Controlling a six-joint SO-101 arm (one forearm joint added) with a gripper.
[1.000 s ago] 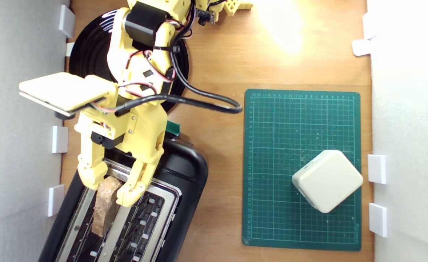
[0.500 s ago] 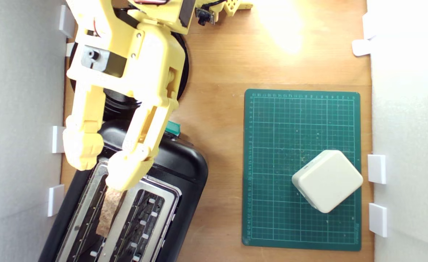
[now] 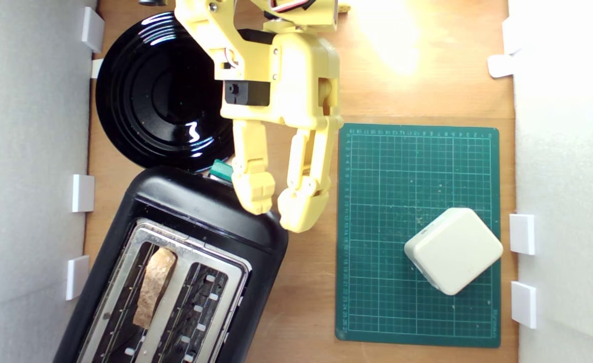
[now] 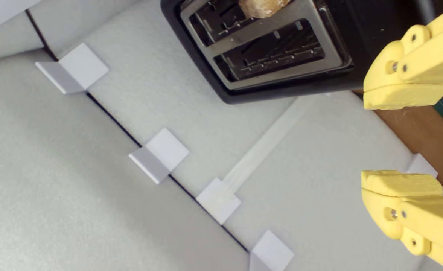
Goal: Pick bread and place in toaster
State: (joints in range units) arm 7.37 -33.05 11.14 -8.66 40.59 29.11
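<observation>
The bread [image 3: 154,285], a thin tan slice, stands on edge in one slot of the black toaster [image 3: 256,237], at the exterior view's lower left. The toaster's other slot [image 3: 194,313] holds nothing. A green lever [image 3: 221,170] sticks out at the toaster's upper end. My yellow gripper [image 3: 278,205] hangs open and empty above the toaster's upper right corner, well away from the bread. The wrist view shows the bread [image 4: 261,6] poking out of the toaster [image 4: 311,84], with my open gripper [image 4: 398,139] beside it.
A glossy black plate [image 3: 160,96] lies above the toaster in the exterior view. A green cutting mat [image 3: 387,176] on the exterior view's right carries a cream-white rounded block [image 3: 453,250]. White foam walls with small white brackets [image 3: 82,192] line both sides.
The gripper has let go of the bread, lifted off the toaster and swung toward the exterior view's right. The bread stays in the slot. The black plate is now uncovered.
</observation>
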